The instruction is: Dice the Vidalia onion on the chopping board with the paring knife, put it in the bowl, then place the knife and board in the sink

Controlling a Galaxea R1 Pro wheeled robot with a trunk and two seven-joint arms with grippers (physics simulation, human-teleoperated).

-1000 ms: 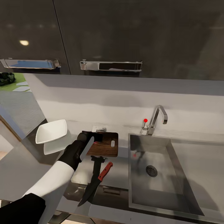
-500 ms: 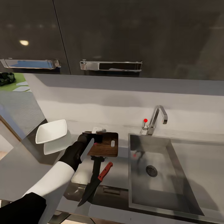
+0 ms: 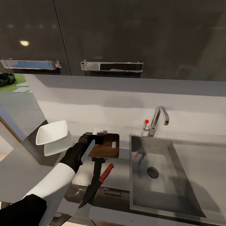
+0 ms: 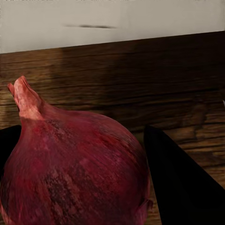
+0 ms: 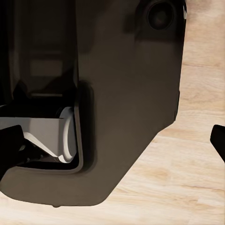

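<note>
Red-skinned onion (image 4: 75, 168) sat between our left gripper (image 3: 95, 138) fingers (image 4: 180, 180), gripped over the chopping board (image 3: 108, 150). Compared with a second earlier, we had nudged it slightly further onto the board. The paring knife (image 3: 97, 182) lay untouched nearby. Our right gripper's state we couldn't tell.

Three cameras: head high and wide, two wrists very close.
Head view looks forward and down over countertop (image 3: 25, 169), chopping board (image 3: 106, 147) and sink (image 3: 163, 175). Left wrist view sits right against the board (image 4: 140, 84), shared with head view. Right wrist view faces wooden floor (image 5: 197, 154) past a dark robot part (image 5: 126, 93).
</note>
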